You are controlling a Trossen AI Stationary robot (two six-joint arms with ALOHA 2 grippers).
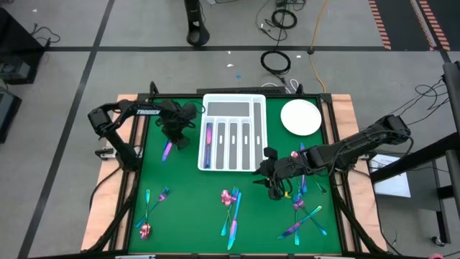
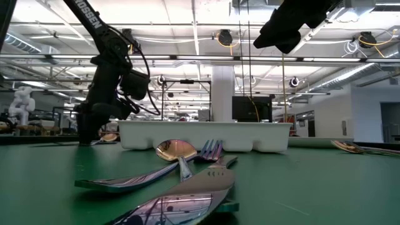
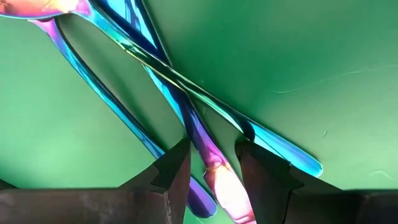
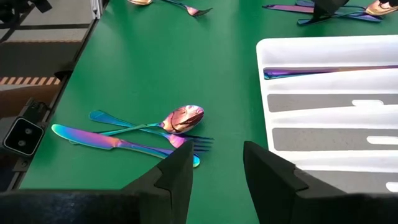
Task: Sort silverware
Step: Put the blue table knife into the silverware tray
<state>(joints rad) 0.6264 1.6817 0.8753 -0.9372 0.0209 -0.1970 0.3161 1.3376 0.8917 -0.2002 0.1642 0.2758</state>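
We have our left hand [image 1: 169,138] low over the small pile of silverware [image 3: 186,112] left of the white tray [image 1: 260,108], fingers part-open astride one slim glossy handle, not yet pinching; its long axis runs aslant between them, from upper left to lower right. Our right hand [image 1: 273,180] hangs open and empty right of the tray, the spoon, fork and knife cluster [image 4: 143,134] ahead on the green surface [image 1: 194,194].

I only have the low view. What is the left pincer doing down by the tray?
Observer: The left pincer is low over the green mat, open, its fingers either side of a utensil handle.
Operator: Anything in the tray?
Observer: One piece lies in the tray's long slot nearest the left arm.
Operator: And the right pincer?
Observer: The right pincer hangs open and empty over the mat beside the tray.
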